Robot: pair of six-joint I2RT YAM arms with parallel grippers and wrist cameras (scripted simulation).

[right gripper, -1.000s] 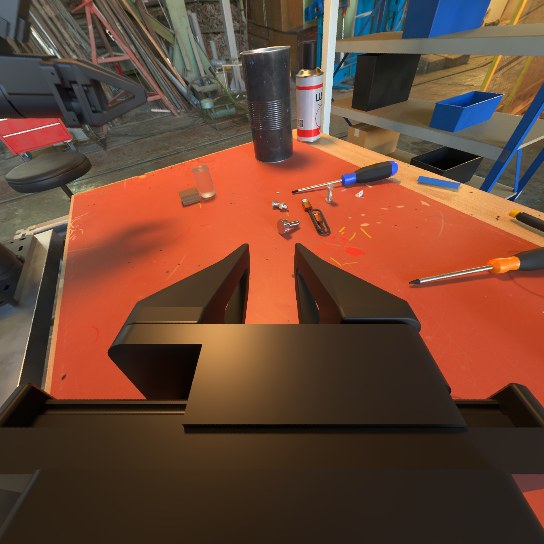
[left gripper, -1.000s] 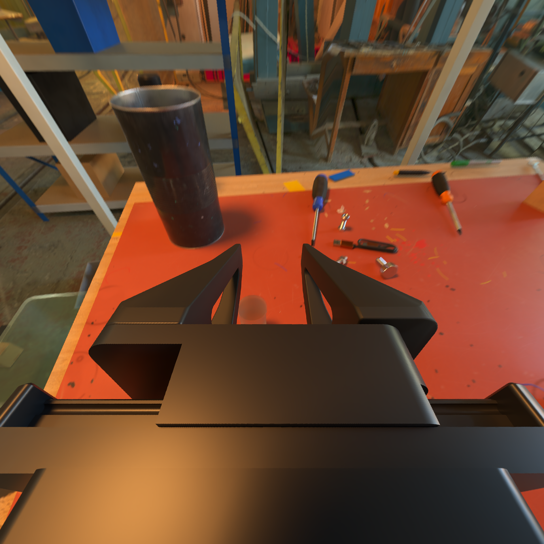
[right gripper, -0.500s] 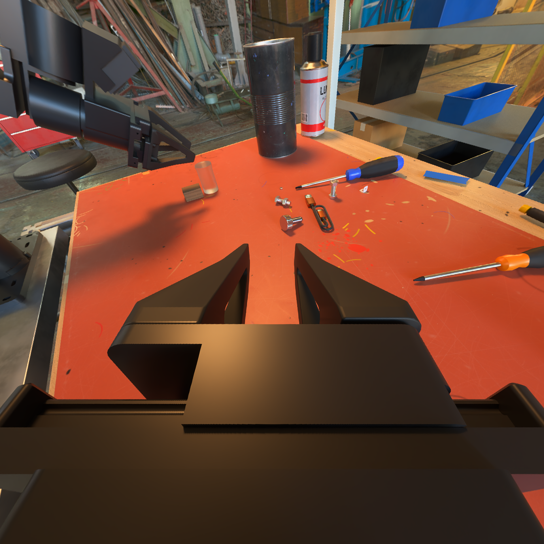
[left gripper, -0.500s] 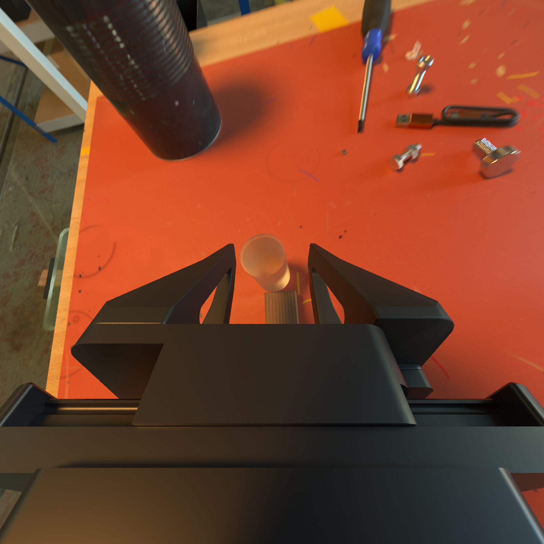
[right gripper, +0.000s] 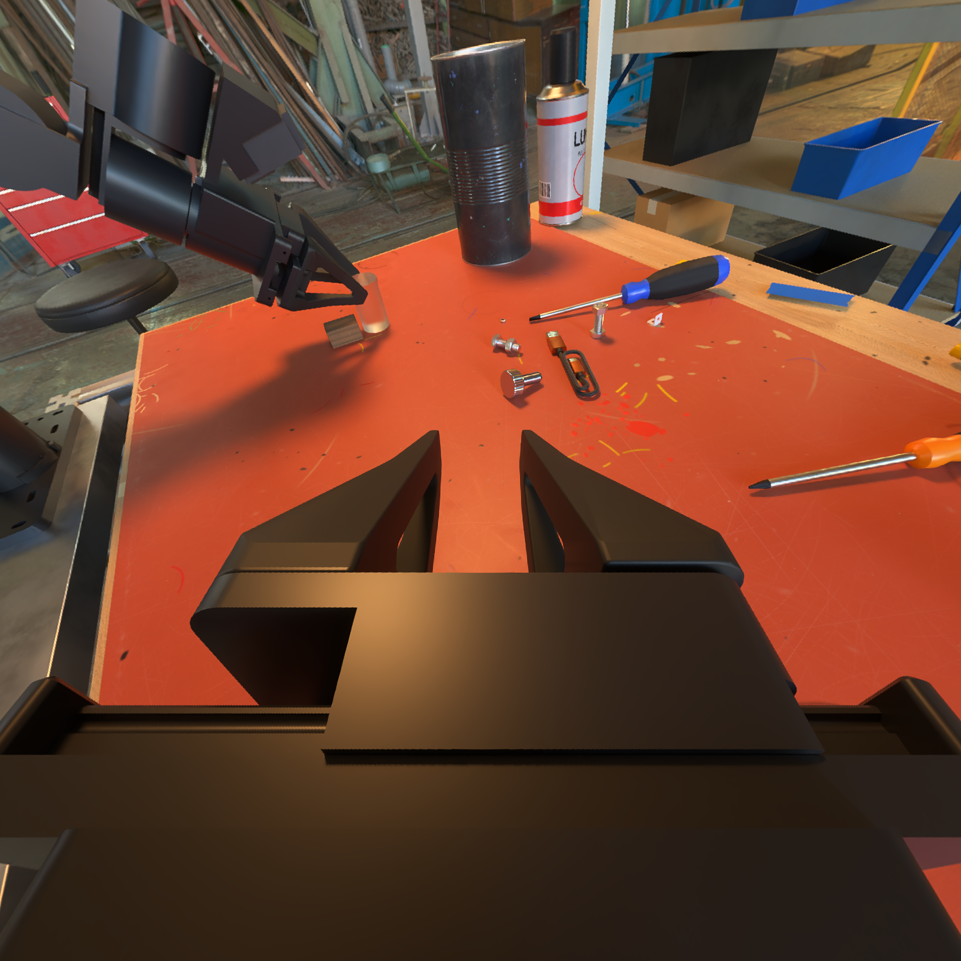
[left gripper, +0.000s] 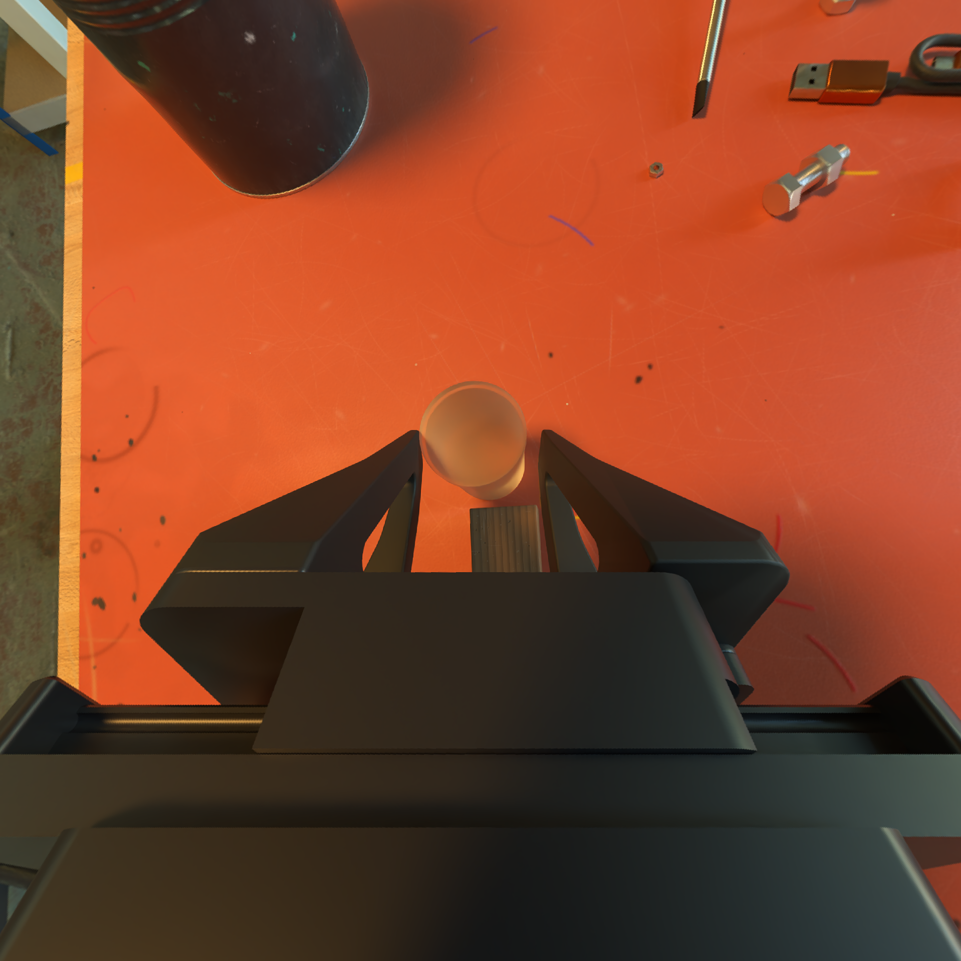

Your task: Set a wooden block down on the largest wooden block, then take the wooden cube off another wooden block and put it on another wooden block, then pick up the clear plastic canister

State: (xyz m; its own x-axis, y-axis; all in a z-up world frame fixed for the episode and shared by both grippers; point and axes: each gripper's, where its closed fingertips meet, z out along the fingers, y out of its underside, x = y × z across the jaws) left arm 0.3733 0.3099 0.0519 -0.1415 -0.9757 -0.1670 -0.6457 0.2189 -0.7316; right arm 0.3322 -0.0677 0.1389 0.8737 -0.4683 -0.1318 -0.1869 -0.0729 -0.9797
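A clear plastic canister [left gripper: 472,437] stands upright on the red mat. A small grey-brown wooden block [left gripper: 504,538] lies right beside it. My left gripper [left gripper: 479,439] is open and points down, with its fingertips on either side of the canister's top. The left fingertip looks about touching it and the right one stands slightly apart. In the right wrist view the canister [right gripper: 372,304] and the block [right gripper: 343,331] show at the far left under the left gripper [right gripper: 359,294]. My right gripper [right gripper: 479,434] is open and empty, low over the middle of the mat.
A tall dark metal cylinder [left gripper: 234,88] stands at the back left, with a spray can [right gripper: 561,151] behind it. A blue-handled screwdriver [right gripper: 671,281], an orange-handled one [right gripper: 858,463], bolts [right gripper: 520,382] and a USB stick on a clip [right gripper: 569,364] lie around. The mat's left edge [left gripper: 73,364] is near.
My left gripper has tilted downward and come down over the canister, so its fingertips now flank the top. The right gripper has moved slightly.
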